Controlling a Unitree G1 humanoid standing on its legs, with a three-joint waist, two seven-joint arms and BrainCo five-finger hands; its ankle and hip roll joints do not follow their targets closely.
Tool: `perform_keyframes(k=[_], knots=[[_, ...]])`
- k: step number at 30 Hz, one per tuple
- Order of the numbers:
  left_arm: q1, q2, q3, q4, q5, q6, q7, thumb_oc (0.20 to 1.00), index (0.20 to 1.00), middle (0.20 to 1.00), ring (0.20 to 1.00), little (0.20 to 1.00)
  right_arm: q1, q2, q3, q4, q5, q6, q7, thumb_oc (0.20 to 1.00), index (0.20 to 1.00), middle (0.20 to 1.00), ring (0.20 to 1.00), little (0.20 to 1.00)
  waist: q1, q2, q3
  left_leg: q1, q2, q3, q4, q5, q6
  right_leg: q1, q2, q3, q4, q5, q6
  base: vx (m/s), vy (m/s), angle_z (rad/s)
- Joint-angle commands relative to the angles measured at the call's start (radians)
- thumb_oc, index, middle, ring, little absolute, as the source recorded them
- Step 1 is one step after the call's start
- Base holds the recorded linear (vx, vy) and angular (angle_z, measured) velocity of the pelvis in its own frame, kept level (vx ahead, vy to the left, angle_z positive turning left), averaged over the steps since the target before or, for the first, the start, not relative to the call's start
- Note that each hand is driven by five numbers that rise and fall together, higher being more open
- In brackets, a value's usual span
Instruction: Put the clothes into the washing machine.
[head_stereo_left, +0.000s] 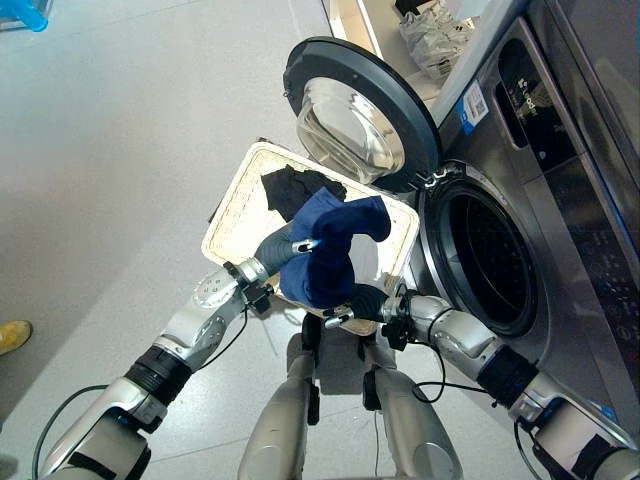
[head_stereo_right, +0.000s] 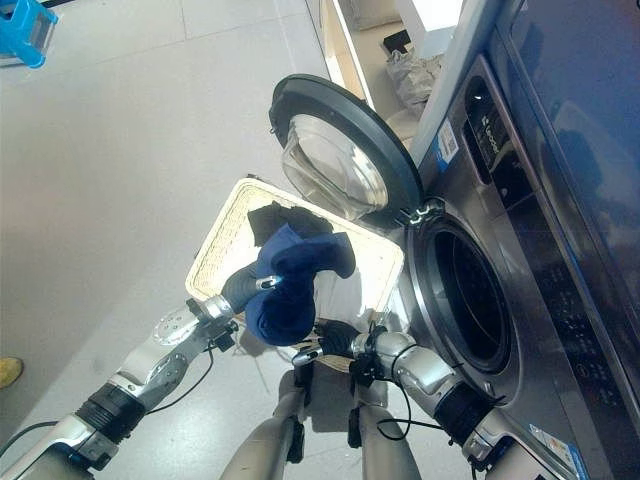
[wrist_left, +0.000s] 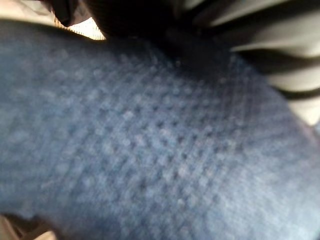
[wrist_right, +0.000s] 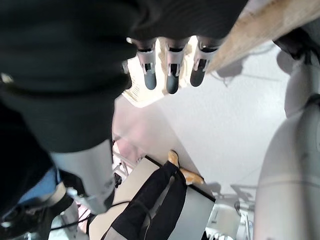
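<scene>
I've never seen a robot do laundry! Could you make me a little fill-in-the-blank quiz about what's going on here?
1. The left hand holds up a garment coloured ____.
2. The washing machine's door is ____.
3. The cream laundry basket stands on the ____.
4. A second garment in the basket is ____.

Missing words: blue; open; floor; black

The scene is being unevenly lit; the blue cloth (wrist_left: 150, 150) is being blurred in the left wrist view.

Silver-grey arms, dark ribbed wrist covers
</scene>
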Motion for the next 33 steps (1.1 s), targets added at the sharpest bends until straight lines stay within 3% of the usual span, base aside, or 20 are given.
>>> perform_keyframes(k=[1, 2, 3, 4, 5, 7, 10, 14, 19, 24, 25, 29, 33], knots=[[-0.031, -0.01, -0.006, -0.059, -0.049, -0.05, 0.042, 0.2, 0.2, 0.2, 0.2, 0.2, 0.027, 0.01, 0.04, -0.119, 0.224, 0.07, 0.083, 1.0, 1.0, 1.0, 1.0, 1.0, -0.011, 0.003, -0.034, -0.025, 0.006, 0.089, 0.048, -0.026, -0.033, 0.016, 0.003, 0.003, 0.049, -0.079, 0.067, 0.0, 0.0, 0.0], [-0.031, -0.01, -0.006, -0.059, -0.049, -0.05, 0.042, 0.2, 0.2, 0.2, 0.2, 0.2, 0.027, 0.01, 0.04, -0.119, 0.224, 0.07, 0.083, 1.0, 1.0, 1.0, 1.0, 1.0, -0.011, 0.003, -0.034, -0.025, 0.006, 0.089, 0.048, -0.026, -0.033, 0.016, 0.003, 0.003, 0.049, -0.079, 0.067, 0.0, 0.0, 0.0], [-0.031, -0.012, -0.017, -0.05, -0.025, -0.08, 0.096, 0.2, 0.2, 0.2, 0.2, 0.2, 0.05, 0.032, 0.047, -0.122, 0.371, 0.095, 0.075, 1.0, 1.0, 1.0, 1.0, 1.0, -0.01, -0.001, -0.026, -0.03, 0.01, 0.096, 0.045, -0.023, -0.036, 0.01, 0.002, -0.002, 0.04, -0.07, 0.069, 0.0, 0.0, 0.0], [-0.031, -0.012, -0.017, -0.05, -0.025, -0.08, 0.096, 0.2, 0.2, 0.2, 0.2, 0.2, 0.05, 0.032, 0.047, -0.122, 0.371, 0.095, 0.075, 1.0, 1.0, 1.0, 1.0, 1.0, -0.01, -0.001, -0.026, -0.03, 0.01, 0.096, 0.045, -0.023, -0.036, 0.01, 0.002, -0.002, 0.04, -0.07, 0.069, -0.06, -0.03, -0.05], [-0.026, -0.011, -0.025, -0.031, 0.086, -0.131, 0.261, 0.2, 0.2, 0.2, 0.2, 0.2, 0.067, 0.058, 0.052, -0.12, 0.397, 0.054, 0.083, 1.0, 1.0, 1.0, 1.0, 1.0, -0.007, -0.003, -0.019, -0.039, 0.011, 0.099, 0.042, -0.018, -0.038, 0.004, 0.002, -0.01, 0.027, -0.06, 0.071, -0.05, -0.022, -0.09], [-0.016, -0.018, -0.004, -0.001, 0.291, -0.188, 0.584, 0.2, 0.2, 0.2, 0.2, 0.2, 0.06, 0.059, 0.058, -0.119, 0.256, -0.038, 0.069, 1.0, 1.0, 1.0, 1.0, 1.0, 0.0, -0.007, -0.019, -0.05, 0.01, 0.097, 0.038, -0.012, -0.04, -0.003, 0.0, -0.016, 0.018, -0.055, 0.072, -0.05, -0.035, -0.16], [0.007, -0.026, 0.062, 0.009, 0.446, -0.227, 0.791, 0.2, 0.2, 0.2, 0.2, 0.2, 0.052, 0.049, 0.033, -0.096, 0.233, -0.08, 0.035, 1.0, 1.0, 1.0, 1.0, 1.0, 0.014, -0.013, -0.019, -0.056, 0.004, 0.089, 0.041, -0.013, -0.039, -0.003, -0.003, -0.025, 0.011, -0.056, 0.07, -0.02, -0.045, -0.09], [0.041, -0.054, 0.114, -0.014, 0.512, -0.265, 0.853, 0.2, 0.2, 0.2, 0.2, 0.2, 0.062, 0.055, 0.001, -0.07, 0.253, -0.111, 0.011, 1.0, 1.0, 1.0, 1.0, 1.0, 0.028, -0.02, -0.019, -0.064, 0.002, 0.077, 0.052, -0.017, -0.04, -0.005, -0.006, -0.035, 0.016, -0.061, 0.069, 0.0, -0.051, 0.05], [0.044, -0.071, 0.12, -0.021, 0.541, -0.263, 0.858, 0.2, 0.2, 0.2, 0.2, 0.2, 0.072, 0.071, -0.017, -0.062, 0.267, -0.123, -0.021, 1.0, 1.0, 1.0, 1.0, 1.0, 0.029, -0.022, -0.019, -0.063, 0.003, 0.075, 0.052, -0.02, -0.04, -0.005, -0.007, -0.039, 0.017, -0.061, 0.07, 0.0, -0.011, 0.05], [0.041, -0.081, 0.114, -0.034, 0.604, -0.267, 0.914, 0.2, 0.2, 0.2, 0.2, 0.2, 0.081, 0.089, -0.027, -0.06, 0.264, -0.132, -0.115, 1.0, 1.0, 1.0, 1.0, 1.0, 0.024, -0.021, -0.019, -0.055, 0.001, 0.074, 0.049, -0.022, -0.038, -0.004, -0.004, -0.031, 0.021, -0.063, 0.07, 0.0, 0.0, 0.0], [0.04, -0.084, 0.114, -0.039, 0.614, -0.275, 0.926, 0.2, 0.2, 0.2, 0.2, 0.2, 0.084, 0.095, -0.036, -0.057, 0.265, -0.151, -0.178, 1.0, 1.0, 1.0, 1.0, 1.0, 0.02, -0.02, -0.019, -0.052, 0.0, 0.074, 0.046, -0.024, -0.037, -0.003, -0.002, -0.026, 0.021, -0.063, 0.069, 0.0, 0.0, 0.0], [0.052, -0.087, 0.12, -0.055, 0.615, -0.278, 0.911, 0.2, 0.2, 0.2, 0.2, 0.2, 0.095, 0.098, -0.051, -0.06, 0.244, -0.167, -0.218, 1.0, 1.0, 1.0, 1.0, 1.0, 0.018, -0.019, -0.019, -0.048, -0.001, 0.071, 0.042, -0.025, -0.035, -0.004, 0.001, -0.021, 0.022, -0.065, 0.069, 0.0, 0.0, 0.0], [0.061, -0.101, 0.106, -0.078, 0.64, -0.25, 0.887, 0.2, 0.2, 0.2, 0.2, 0.2, 0.114, 0.107, -0.072, -0.077, 0.231, -0.234, -0.285, 1.0, 1.0, 1.0, 1.0, 1.0, 0.012, -0.016, -0.019, -0.045, -0.003, 0.07, 0.04, -0.028, -0.032, -0.003, 0.001, -0.017, 0.026, -0.067, 0.071, 0.0, 0.0, 0.0]])
